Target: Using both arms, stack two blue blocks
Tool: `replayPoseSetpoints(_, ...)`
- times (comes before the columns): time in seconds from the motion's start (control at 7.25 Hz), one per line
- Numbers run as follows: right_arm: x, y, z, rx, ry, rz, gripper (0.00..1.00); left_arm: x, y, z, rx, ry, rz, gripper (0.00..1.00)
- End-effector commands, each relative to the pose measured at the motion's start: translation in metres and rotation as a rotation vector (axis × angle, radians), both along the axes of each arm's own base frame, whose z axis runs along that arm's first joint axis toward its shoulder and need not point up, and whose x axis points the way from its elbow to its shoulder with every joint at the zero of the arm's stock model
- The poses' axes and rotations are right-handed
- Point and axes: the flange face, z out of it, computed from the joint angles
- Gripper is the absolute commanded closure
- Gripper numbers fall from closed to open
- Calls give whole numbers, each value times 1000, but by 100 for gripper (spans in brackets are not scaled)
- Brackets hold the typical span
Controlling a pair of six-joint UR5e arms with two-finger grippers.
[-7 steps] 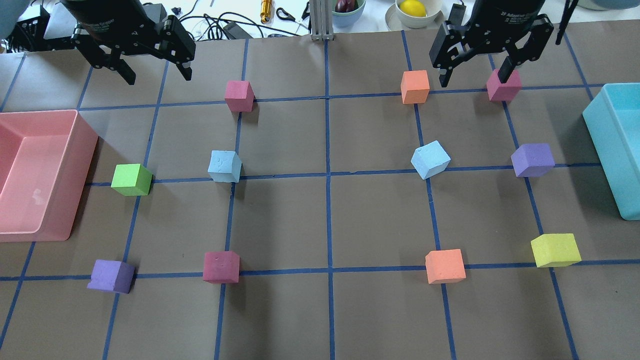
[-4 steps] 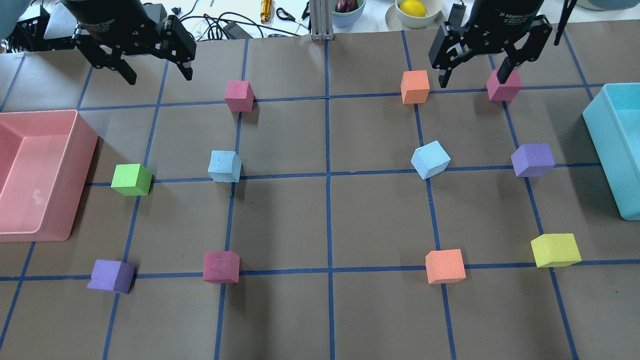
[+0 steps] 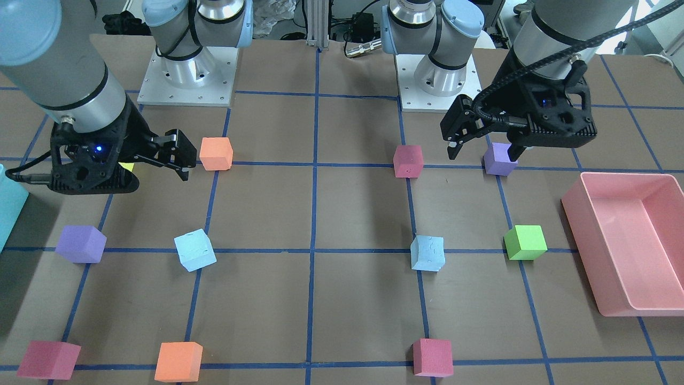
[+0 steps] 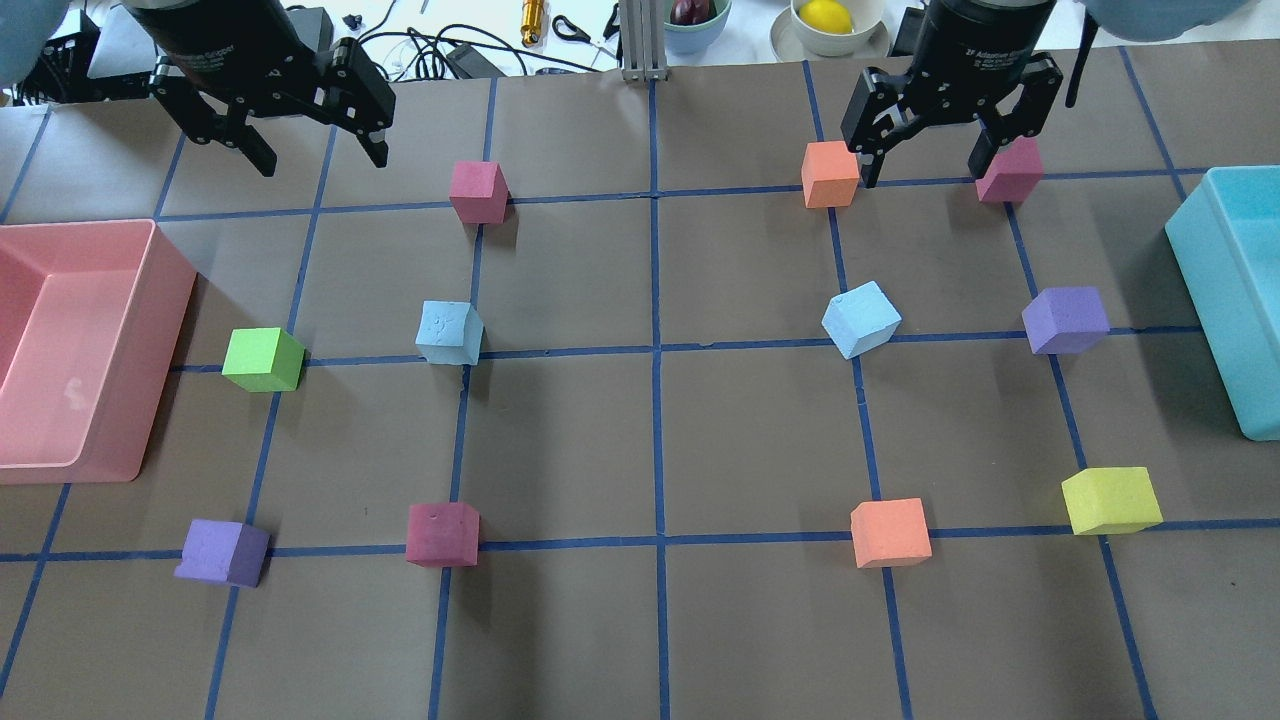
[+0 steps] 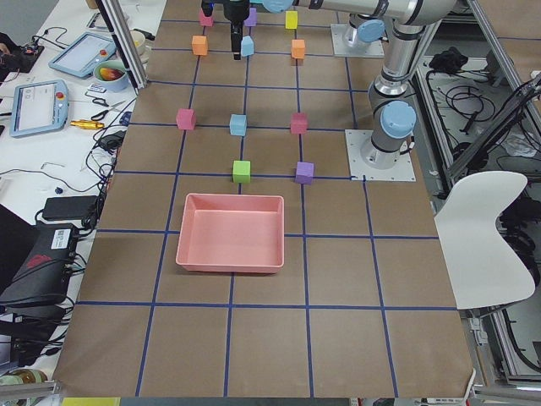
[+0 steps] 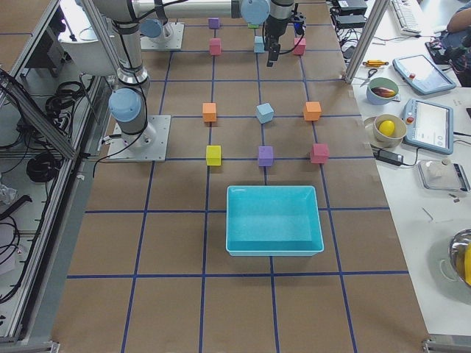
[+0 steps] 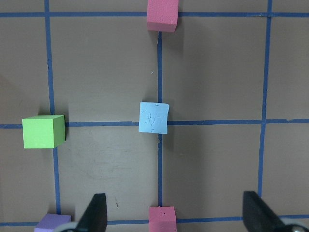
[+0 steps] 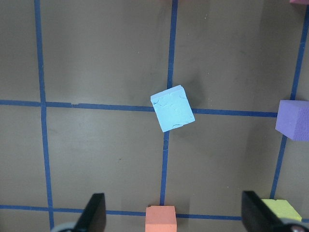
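Two pale blue blocks lie on the brown gridded table. One (image 4: 450,333) is left of centre; it shows in the front view (image 3: 427,253) and centred in the left wrist view (image 7: 154,117). The other (image 4: 861,318), turned askew, is right of centre; it shows in the front view (image 3: 195,249) and in the right wrist view (image 8: 172,108). My left gripper (image 4: 320,158) hangs open and empty above the far left of the table. My right gripper (image 4: 922,172) hangs open and empty above the far right, between an orange cube (image 4: 830,173) and a crimson cube (image 4: 1010,172).
A pink bin (image 4: 150,330) stands at the left edge and a turquoise bin (image 4: 1200,260) at the right edge. Other cubes are scattered around: crimson (image 4: 478,190), green (image 4: 263,359), purple (image 4: 1066,319), yellow (image 4: 1110,499), orange (image 4: 890,532), crimson (image 4: 442,533), purple (image 4: 222,551).
My right gripper has shifted a little to the left, still open. My left gripper has barely moved. No block has moved.
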Motion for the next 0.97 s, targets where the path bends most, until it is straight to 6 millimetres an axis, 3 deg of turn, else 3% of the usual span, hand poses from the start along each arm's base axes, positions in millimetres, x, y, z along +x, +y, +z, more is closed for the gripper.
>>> replayPoseSetpoints(0.0,1,-23,-39,-15,-12,93,0,0,0,-32,59,-7,-3,0)
replayPoseSetpoints(0.14,-1,-23,-64,13,-20,259,0,2,-10,-47,64,-7,0,0)
replayPoseSetpoints(0.28,-2,-20,-77,15,-22,294,0,4,-18,-66,67,-5,0,0)
replayPoseSetpoints(0.83,-4,-11,-199,-21,-15,310,0,4,-33,-195,34,-6,0,0)
